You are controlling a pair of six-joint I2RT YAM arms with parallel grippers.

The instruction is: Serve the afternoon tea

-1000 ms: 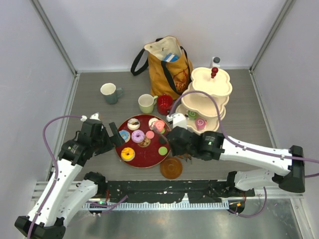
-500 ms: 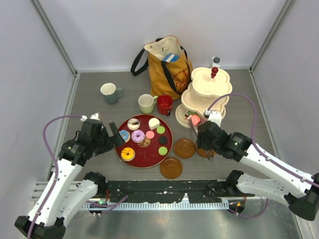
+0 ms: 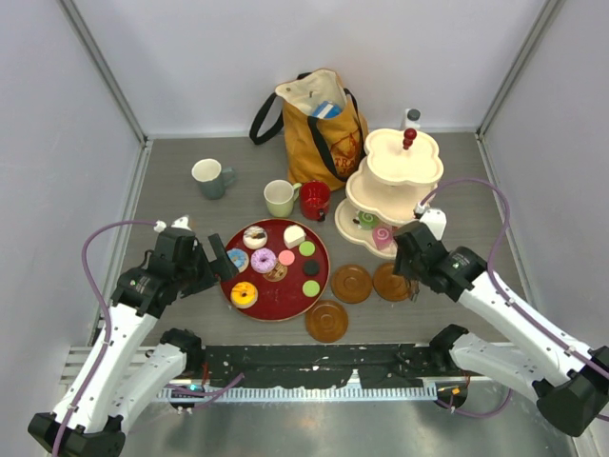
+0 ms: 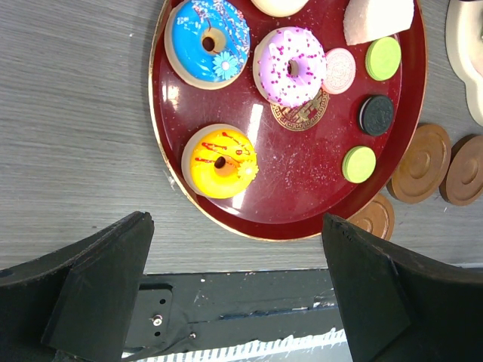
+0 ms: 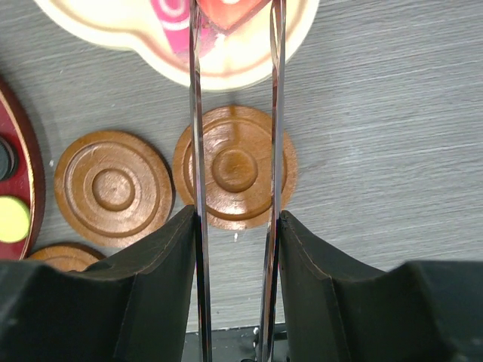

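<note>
L gripper point(image 3: 221, 261) wide apart, empty, just left of red tray point(image 4: 302, 170). R gripper point(image 5: 235, 23) part-open above a saucer point(image 5: 235, 177) on bench, tips at bottom tier of stand point(image 3: 404, 157). Red-pink bit point(image 5: 226, 9) between tips; can't tell if clamped. 1 s ago R gripper was over the tray. Tray: donuts point(image 4: 290, 64), macarons point(image 4: 383, 58). Bottom tier: green roll cake point(image 3: 367, 219), pink roll cake point(image 3: 383, 237).

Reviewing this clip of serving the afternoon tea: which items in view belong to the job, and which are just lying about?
Job: cream three-tier stand, pink roll cake, green roll cake, red tray, donuts, macarons, three mugs, three saucers.
Lying about: mustard tote bag.
</note>
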